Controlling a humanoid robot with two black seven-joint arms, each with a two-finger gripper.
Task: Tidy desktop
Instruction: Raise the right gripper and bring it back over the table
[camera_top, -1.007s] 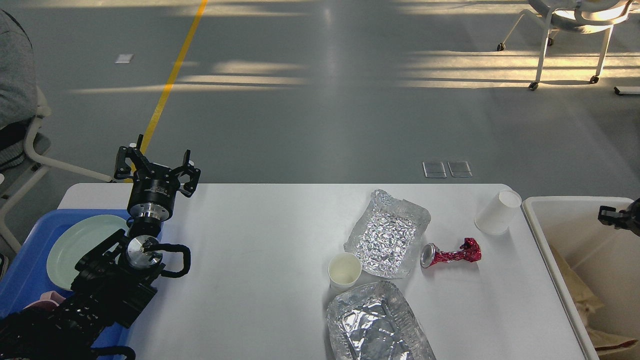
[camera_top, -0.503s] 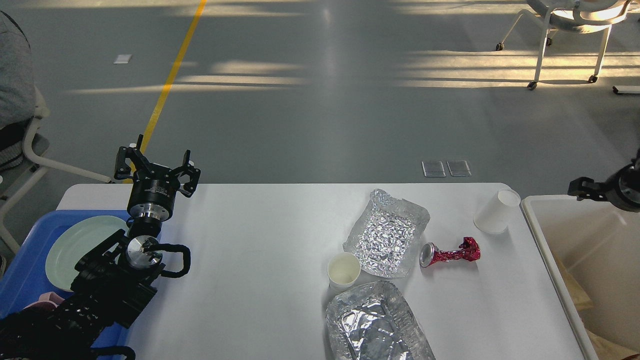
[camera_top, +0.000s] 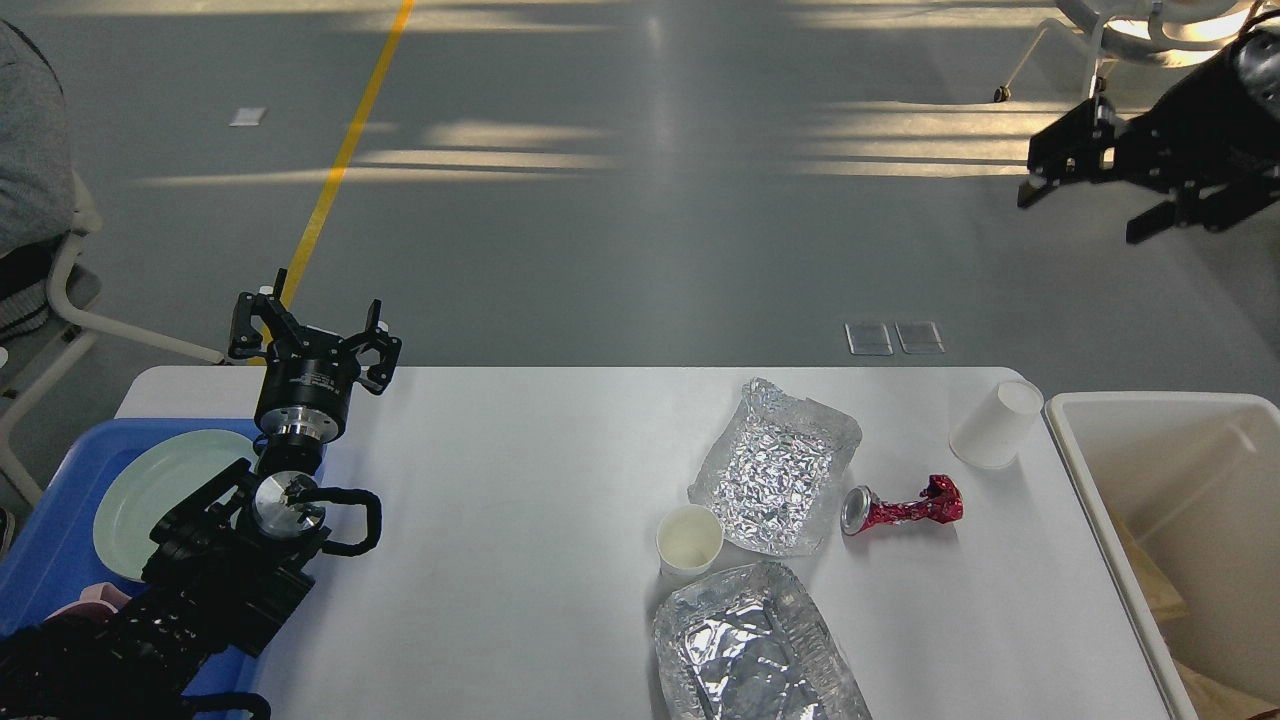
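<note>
Both grippers are spread and hold nothing: the left gripper (camera_top: 312, 325) stands upright over the far left part of the desktop (camera_top: 520, 520), its fingers splayed wide, while the right gripper (camera_top: 1085, 185) hangs high at the upper right, well above the bin, pointing left with a gap between its fingers.

At the left edge, a blue plastic tray (camera_top: 60, 540) carries one pale green plate (camera_top: 165, 490), with a pink item (camera_top: 85, 605) partly hidden behind the arm at its near side. An off-white rectangular bin (camera_top: 1130, 470) stands just beside the right end of the desktop; brownish paper (camera_top: 1150, 580) lies inside it along the left wall.

White with rounded corners, the desktop fills the lower middle of the view, its long axis running left to right, from tray to bin.

On its right half lie two foil trays (camera_top: 775, 465) (camera_top: 750, 645), both empty, one farther back and one at the near edge. Two paper cups: one upright and empty (camera_top: 689, 540) between the foil trays, one tipped over (camera_top: 995, 425) near the far right corner. One crushed red can (camera_top: 900, 507) lies on its side, its open end toward the farther foil tray.
</note>
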